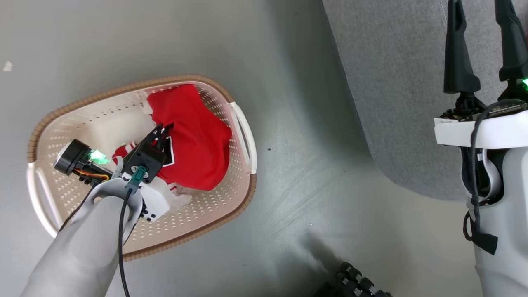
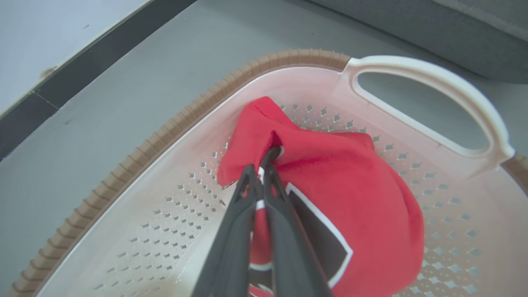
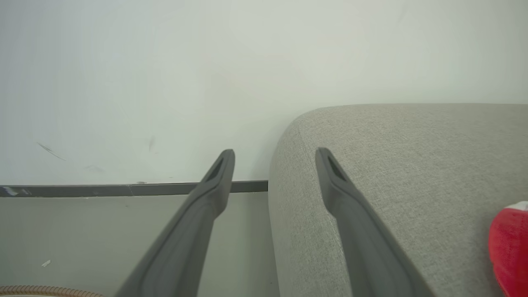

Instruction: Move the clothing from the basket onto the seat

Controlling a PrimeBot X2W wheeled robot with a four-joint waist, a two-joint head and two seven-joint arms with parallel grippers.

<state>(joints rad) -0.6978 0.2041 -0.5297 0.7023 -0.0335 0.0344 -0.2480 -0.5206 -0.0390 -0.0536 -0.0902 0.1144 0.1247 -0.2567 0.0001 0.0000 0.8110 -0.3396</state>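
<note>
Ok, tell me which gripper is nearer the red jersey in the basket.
Left. The left gripper is shut on the red jersey inside the basket; the right gripper is open at the sofa's edge, away from it.

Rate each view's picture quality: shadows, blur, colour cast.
Head view: sharp, soft shadow on the floor beside the seat. Left wrist view: the clothing casts a pink tint on the basket wall. Right wrist view: even light, right gripper slightly soft.

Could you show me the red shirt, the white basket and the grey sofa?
Red fabric jersey [image 2: 363,185]: left wrist view, bunched red cloth.
Cream-white plastic laundry basket [image 2: 412,68]: left wrist view, its side handle.
Large grey woven-fabric sofa [image 3: 412,165]: right wrist view, its rounded upper surface.
</note>
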